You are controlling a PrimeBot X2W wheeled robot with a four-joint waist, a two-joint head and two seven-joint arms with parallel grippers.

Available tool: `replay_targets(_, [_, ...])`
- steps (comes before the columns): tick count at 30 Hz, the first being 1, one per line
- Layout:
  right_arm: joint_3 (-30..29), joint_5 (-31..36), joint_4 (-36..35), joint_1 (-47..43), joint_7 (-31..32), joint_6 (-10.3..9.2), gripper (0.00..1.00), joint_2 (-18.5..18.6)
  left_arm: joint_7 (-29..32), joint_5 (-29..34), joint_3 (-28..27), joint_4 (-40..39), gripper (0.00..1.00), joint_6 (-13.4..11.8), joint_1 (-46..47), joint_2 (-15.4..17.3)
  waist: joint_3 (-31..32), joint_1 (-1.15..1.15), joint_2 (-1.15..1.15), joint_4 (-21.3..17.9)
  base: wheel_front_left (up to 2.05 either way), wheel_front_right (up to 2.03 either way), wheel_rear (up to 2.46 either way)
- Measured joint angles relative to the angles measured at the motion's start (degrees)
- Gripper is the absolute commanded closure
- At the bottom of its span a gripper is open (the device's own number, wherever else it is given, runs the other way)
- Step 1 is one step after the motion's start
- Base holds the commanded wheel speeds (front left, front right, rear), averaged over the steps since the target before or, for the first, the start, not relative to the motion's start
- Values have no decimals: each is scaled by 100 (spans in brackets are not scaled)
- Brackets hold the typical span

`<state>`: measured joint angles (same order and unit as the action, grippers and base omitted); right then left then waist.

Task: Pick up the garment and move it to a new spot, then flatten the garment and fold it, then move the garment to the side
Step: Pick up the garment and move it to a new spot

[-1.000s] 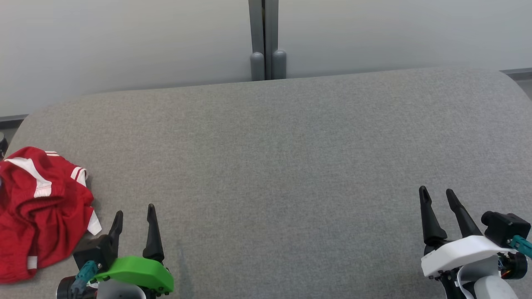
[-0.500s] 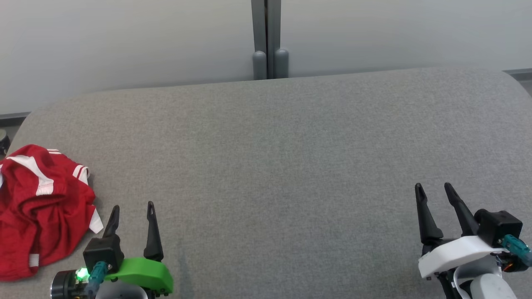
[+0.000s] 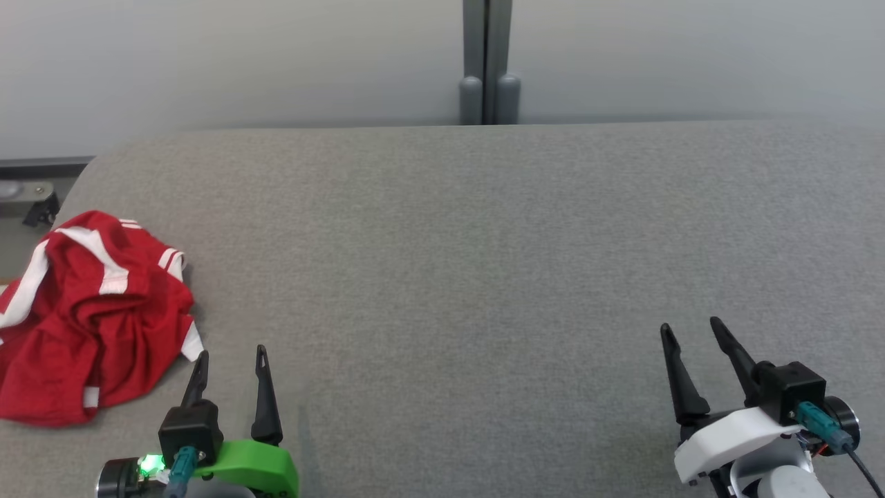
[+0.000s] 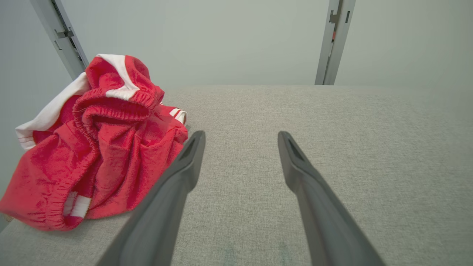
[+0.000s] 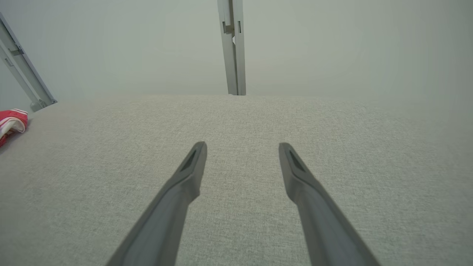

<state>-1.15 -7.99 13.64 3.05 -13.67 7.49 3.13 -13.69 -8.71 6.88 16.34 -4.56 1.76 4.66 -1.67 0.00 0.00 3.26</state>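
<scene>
Crumpled red garment [image 3: 97, 318] lying at the left edge of the grey woven surface [image 3: 484, 242].
The heap is stretched roughly far-to-near; its facing cannot be told. Soft red cloth, white stripes and a gathered elastic band are seen. The left gripper [image 3: 231, 351] is held just beside it, the right gripper [image 3: 690, 323] well apart, both with jaws spread and empty.

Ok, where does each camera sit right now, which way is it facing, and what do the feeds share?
Head view: on the head, looking forward and down at the grey cushion; open left gripper lower left, open right gripper lower right.
Left wrist view: on the left wrist, looking along its fingers across the cushion; red garment just left of them.
Right wrist view: on the right wrist, along its fingers toward the wall post.
Shared: all three show the garment and cushion.
</scene>
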Motion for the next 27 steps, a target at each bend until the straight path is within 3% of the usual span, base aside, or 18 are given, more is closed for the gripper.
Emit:
replay_targets(17, [879,481,197,463,-137,2,0,65,-143,421,-689,185,0,62,-287,-129,-296,0,0,1739,0,0,0])
replay_targets(22, [993,481,243,576,-141,2,0,102,-143,236,-842,170,0,235,-335,-160,-423,0,0,2117,0,0,0])
replay_targets(27, [1033,463,243,637,-141,2,0,193,-144,93,-918,230,0,506,-149,-170,-663,0,0,2221,0,0,0])
